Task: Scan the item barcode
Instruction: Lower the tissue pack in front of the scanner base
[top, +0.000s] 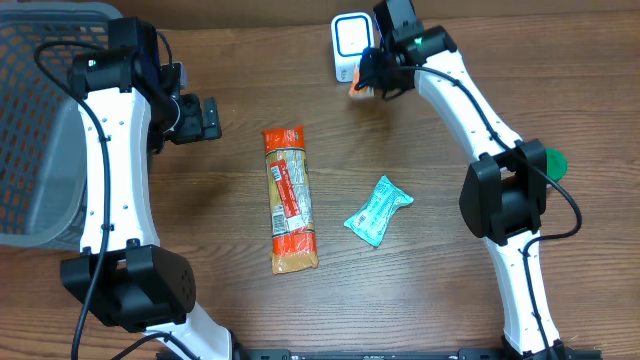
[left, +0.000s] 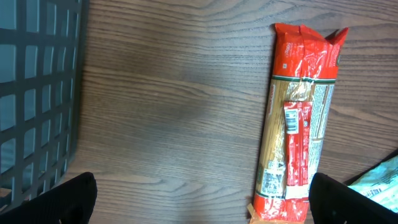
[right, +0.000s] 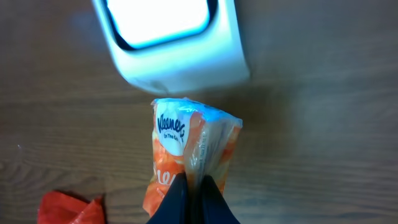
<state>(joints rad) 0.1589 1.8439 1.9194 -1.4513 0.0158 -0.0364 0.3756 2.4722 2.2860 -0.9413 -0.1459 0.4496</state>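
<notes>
My right gripper (right: 194, 190) is shut on a fold of plastic of an orange and white Kleenex tissue pack (right: 186, 149). The pack hangs just below the white barcode scanner (right: 171, 43), whose window glows bright. From overhead, the pack (top: 360, 90) sits under the right gripper (top: 368, 80), beside the scanner (top: 350, 42) at the far edge. My left gripper (top: 212, 118) stands open over bare wood at the left, holding nothing. In the left wrist view its black fingertips (left: 68, 199) are spread wide.
A long red and orange pasta package (top: 290, 198) lies in the middle, with a teal packet (top: 378, 210) to its right. A grey mesh basket (top: 40, 120) fills the left edge. A green disc (top: 553, 162) lies behind the right arm.
</notes>
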